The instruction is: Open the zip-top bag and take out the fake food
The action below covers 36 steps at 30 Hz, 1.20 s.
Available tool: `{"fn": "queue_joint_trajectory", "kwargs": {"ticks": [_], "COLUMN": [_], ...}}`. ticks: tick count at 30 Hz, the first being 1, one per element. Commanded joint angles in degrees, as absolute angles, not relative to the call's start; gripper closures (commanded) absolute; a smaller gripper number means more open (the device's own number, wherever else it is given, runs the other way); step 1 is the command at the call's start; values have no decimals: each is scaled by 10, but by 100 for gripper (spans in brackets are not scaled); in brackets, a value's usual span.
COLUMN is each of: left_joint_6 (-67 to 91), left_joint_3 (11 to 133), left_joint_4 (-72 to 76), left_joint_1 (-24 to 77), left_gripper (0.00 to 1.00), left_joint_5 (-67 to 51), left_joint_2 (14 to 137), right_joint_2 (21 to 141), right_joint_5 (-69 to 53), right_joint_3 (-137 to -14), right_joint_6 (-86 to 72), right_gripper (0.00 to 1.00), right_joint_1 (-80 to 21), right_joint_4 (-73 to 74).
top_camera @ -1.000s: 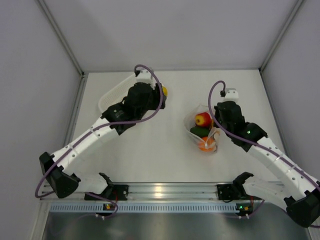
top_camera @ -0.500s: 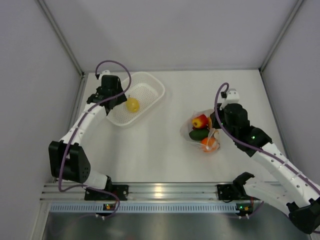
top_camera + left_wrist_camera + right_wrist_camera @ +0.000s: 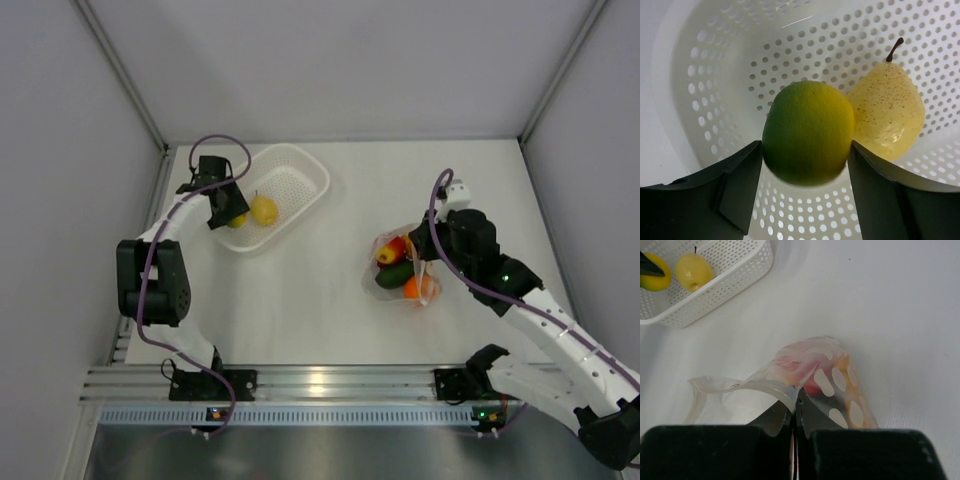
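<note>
Basket (image 3: 300, 168): white moulded plastic, a rounded rectangle with walls and floor punched in rows of small round holes. It sits at the far left of the table (image 3: 320, 310).

The left gripper (image 3: 807, 150) is down inside the basket, its jaws opening around a lemon (image 3: 807, 132). The fingers (image 3: 740, 185) are dark and matte. The lemon is round with pebbled skin, green shading to yellow; I cannot tell whether it rests on the basket floor. Touching its right side is a pear (image 3: 887, 117), pale yellow, brown-speckled and smooth, with a short dark stem.

The bag (image 3: 398, 268) is clear crinkled film, lying on the table right of centre and well apart from the basket. The right gripper (image 3: 795, 412) has its jaws together, pinching a fold of the bag's rim. The overhead view shows four fruits packed together inside: a red apple (image 3: 391, 250), a dark green fruit (image 3: 395, 275), an orange and an orange-yellow fruit by the gripper.

The overhead view shows the lemon only as a sliver beside the gripper; its skin texture and the pear's speckles show only in the left wrist view. The right wrist view shows white oval dots printed on the film and the bag's mouth gaping leftward in a loop. The contents there are a red and orange blur, with no green fruit made out. The basket shows at upper left with both yellow fruits.
</note>
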<state>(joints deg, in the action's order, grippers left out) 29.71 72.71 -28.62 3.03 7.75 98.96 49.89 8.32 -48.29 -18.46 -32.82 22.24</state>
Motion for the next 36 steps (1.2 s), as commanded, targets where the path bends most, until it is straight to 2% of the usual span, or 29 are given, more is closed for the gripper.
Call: {"fn": "queue_joint_trajectory", "kwargs": {"ticks": [1,2,4,10,12,15,18,21,30,33,36], "left_joint_6": [309,310,309,329,389,460,494,490,461,432,409], "left_joint_3": [758,758,758,749,744,730,691,657,629,642,659], "left_joint_4": [-270,-271,-271,-267,-265,-262,-209,-167,-166,-166,-167], "left_joint_1": [29,29,29,29,20,-38,-83,-91,-73,0,123], "left_gripper": [26,20,1,1,1,1,3,2,1,1,1], "left_joint_5": [61,64,59,32,10,-149,-241,-251,-241,-186,-102], "left_joint_2": [976,975,969,924,906,907,911,885,794,758,726], "right_joint_2": [490,491,491,494,500,498,492,490,502,505,508], "right_joint_5": [66,63,55,48,48,48,53,54,52,60,74], "right_joint_3": [-489,-490,-490,-500,-505,-505,-504,-504,-497,-499,-509], "right_joint_6": [-185,-188,-189,-205,-206,-209,-210,-209,-221,-224,-224], "right_gripper": [100,100,100,100,100,100,100,100,100,100,100], "right_joint_1": [-323,-323,-323,-326,-327,-330,-330,-330,-331,-332,-333], "right_joint_4": [168,169,166,165,165,167,173,175,161,163,180]}}
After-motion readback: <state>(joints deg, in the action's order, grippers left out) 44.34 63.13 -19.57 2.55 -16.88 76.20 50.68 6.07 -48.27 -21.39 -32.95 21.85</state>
